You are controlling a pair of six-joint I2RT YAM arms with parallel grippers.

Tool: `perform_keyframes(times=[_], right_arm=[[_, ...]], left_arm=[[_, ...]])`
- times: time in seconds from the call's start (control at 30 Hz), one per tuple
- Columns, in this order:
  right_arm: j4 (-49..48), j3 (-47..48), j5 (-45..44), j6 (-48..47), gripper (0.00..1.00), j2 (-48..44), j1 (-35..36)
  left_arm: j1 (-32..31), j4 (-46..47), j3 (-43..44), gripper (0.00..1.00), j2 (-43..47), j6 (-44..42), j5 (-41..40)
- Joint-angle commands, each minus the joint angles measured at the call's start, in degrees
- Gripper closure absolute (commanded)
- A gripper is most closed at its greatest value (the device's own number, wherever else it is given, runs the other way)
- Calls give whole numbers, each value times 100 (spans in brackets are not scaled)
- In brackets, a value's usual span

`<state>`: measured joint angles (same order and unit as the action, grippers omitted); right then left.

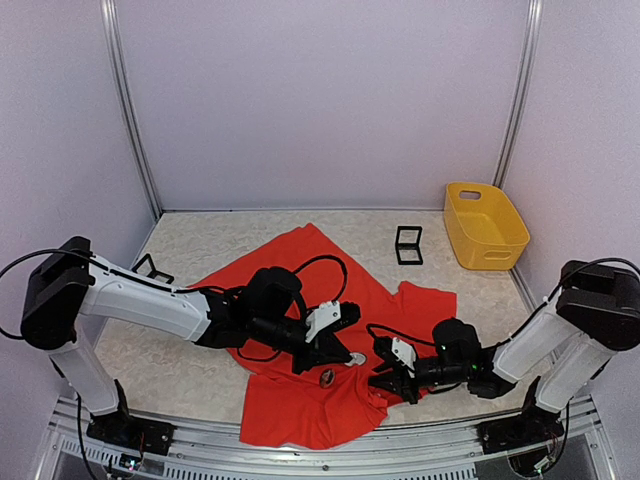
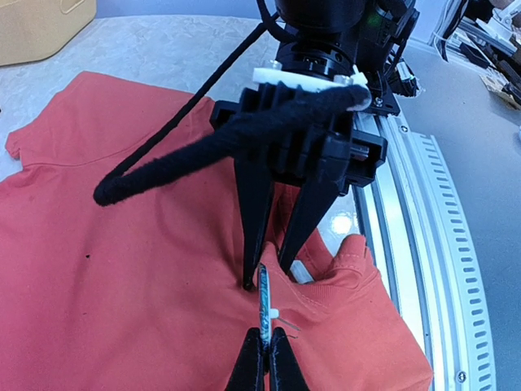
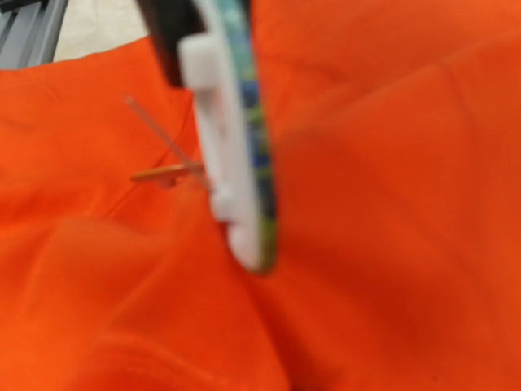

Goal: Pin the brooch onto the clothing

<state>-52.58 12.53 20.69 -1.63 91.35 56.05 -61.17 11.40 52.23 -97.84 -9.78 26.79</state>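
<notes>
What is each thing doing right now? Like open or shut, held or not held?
left hand: shut, pinching the brooch by its edge.
right hand: fingers nearly together beside the brooch; can't tell if it grips anything.
brooch: held on edge over the T-shirt, its pin sticking out open.
T-shirt: spread out and rumpled.
yellow bin: upright, looks empty.

The clothing (image 1: 300,270) is spread over the middle of the table (image 1: 200,240), reaching towards its near edge. On its near part the brooch (image 2: 264,297) is stood on edge between the left gripper (image 2: 265,346) and the right gripper (image 2: 267,275). A bin (image 1: 500,245) is set at the far right with a frame (image 1: 408,245) just left of it, and a second frame (image 1: 152,268) is found at the left edge.
</notes>
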Motion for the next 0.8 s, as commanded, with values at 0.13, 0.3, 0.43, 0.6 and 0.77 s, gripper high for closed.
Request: perform_keyframes(times=[0.13, 0.3, 0.43, 0.6, 0.77], right_arm=[[-7, 126, 272, 89, 59, -406, -61], [-277, 252, 86, 39, 41, -758, -38], [-619, 401, 79, 21, 37, -539, 3], [-522, 630, 107, -75, 37, -228, 54], [235, 295, -259, -354, 39, -848, 47]], left_arm=[[-34, -104, 34, 100, 257, -73, 48], [-34, -104, 25, 100, 268, -55, -5], [-36, -125, 17, 100, 266, -51, -23], [-34, -126, 16, 100, 261, -61, -47], [-24, -162, 7, 100, 281, -106, -121]])
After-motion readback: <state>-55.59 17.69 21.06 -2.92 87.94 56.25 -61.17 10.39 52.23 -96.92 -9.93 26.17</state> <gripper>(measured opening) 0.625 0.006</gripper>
